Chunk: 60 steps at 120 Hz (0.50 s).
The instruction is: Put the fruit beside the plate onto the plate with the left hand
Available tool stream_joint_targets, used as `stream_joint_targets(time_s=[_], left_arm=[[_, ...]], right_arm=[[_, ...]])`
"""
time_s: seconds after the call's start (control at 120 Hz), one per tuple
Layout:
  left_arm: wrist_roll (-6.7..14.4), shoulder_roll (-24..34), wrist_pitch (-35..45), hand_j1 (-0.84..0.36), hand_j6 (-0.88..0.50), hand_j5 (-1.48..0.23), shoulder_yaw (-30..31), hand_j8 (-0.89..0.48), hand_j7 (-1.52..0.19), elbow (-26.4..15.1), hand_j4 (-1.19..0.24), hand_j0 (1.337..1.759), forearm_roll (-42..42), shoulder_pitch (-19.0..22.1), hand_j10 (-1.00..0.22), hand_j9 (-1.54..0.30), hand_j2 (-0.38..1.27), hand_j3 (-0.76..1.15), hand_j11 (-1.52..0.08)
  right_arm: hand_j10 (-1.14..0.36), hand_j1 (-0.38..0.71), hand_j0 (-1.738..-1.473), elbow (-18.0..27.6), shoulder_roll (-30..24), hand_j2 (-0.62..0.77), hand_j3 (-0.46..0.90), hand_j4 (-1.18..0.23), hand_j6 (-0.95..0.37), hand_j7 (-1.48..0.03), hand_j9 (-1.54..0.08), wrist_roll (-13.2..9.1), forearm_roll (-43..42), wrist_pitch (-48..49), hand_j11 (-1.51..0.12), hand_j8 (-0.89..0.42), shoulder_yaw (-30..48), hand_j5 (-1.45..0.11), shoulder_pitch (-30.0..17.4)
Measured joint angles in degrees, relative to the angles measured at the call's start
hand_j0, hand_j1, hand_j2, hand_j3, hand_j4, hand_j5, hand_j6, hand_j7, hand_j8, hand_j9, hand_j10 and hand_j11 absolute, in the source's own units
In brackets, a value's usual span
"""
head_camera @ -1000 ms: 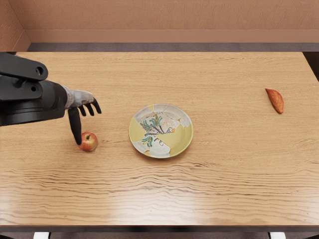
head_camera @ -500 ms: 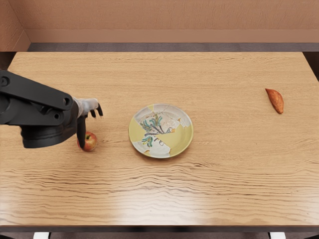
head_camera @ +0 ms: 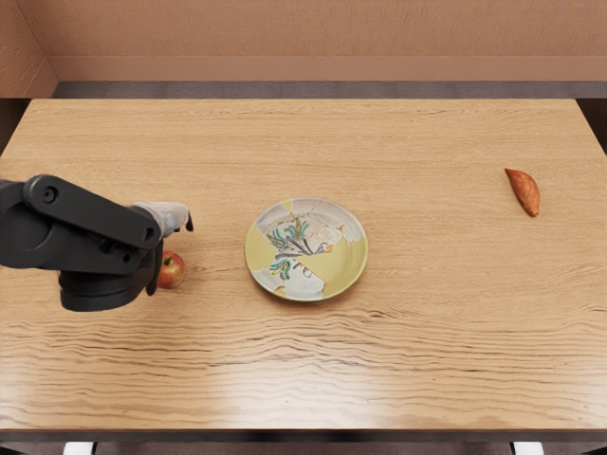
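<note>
- The left arm (head_camera: 81, 242) comes in from the picture's left edge. Its thick dark end lies over the near-left part of the desk (head_camera: 398, 360).
- The left hand (head_camera: 167, 218) shows as a small grey shape with dark tips, sticking out past the upper right of the arm.
- The arm covers most of the hand, so I cannot tell whether it is apart, together or clamped on anything.
- The apple (head_camera: 174, 271) is red with a yellowish patch. It sits on the desk just below the hand in the picture.
- The apple's left side is hidden behind the arm, and the view does not show whether the hand touches it.
- The apple is off the plate (head_camera: 347, 266). It lies to the plate's left, near it but apart, with a strip of bare wood between the two.
- The plate is round and lies flat near the middle of the desk. It is yellow and white with a blue-green plant pattern, and its surface looks pieced together from shards.
- An orange-brown piece of food (head_camera: 523, 191), pointed at both ends, lies near the desk's right edge. It is well apart from the plate and the apple.
- The desk is light wood with a strong wavy grain along its near side.
- A pinkish-brown wall (head_camera: 332, 38) stands behind the desk's far edge.
</note>
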Motion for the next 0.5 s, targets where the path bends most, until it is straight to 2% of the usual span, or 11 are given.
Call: stream_joint_targets(time_s=[0.5], left_arm=[[0.12, -2.46, 6.34, 0.05, -0.25, -0.32, 0.13, -0.25, -0.32, 0.34, -0.25, 1.658, 4.35, 3.18, -0.25, -0.32, 0.05, 0.00, -0.32]], right_arm=[[-0.04, -0.31, -1.658, 0.02, 0.00, -0.01, 0.00, -0.04, -0.04, -0.05, -0.05, 0.00, 0.00, 0.01, -0.05, -0.04, 0.00, -0.05, 0.02]])
